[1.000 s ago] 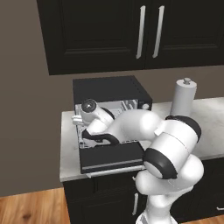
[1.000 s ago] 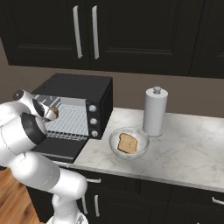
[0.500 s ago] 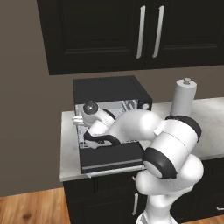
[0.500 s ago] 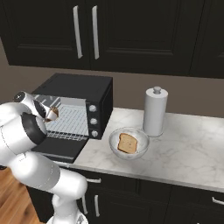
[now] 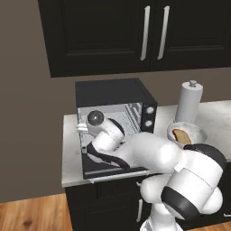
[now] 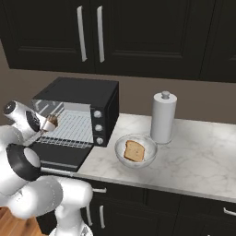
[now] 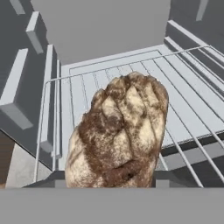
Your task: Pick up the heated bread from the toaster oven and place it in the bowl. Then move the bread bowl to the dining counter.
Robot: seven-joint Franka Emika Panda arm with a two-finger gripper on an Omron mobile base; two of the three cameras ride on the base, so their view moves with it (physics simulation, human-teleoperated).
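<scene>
One heated bread point(image 7: 119, 133) sits gripped in the half-closed jaws at the single toaster oven point(image 6: 78, 120).

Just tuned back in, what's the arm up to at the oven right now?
The gripper is closed on the heated bread at the mouth of the toaster oven, whose door is dropped open, and holds the piece over the wire rack. The bowl sits on the counter beside the oven, in front of the paper towel roll, and already holds a flat tan slice. The bread has not gone into the bowl yet.
</scene>
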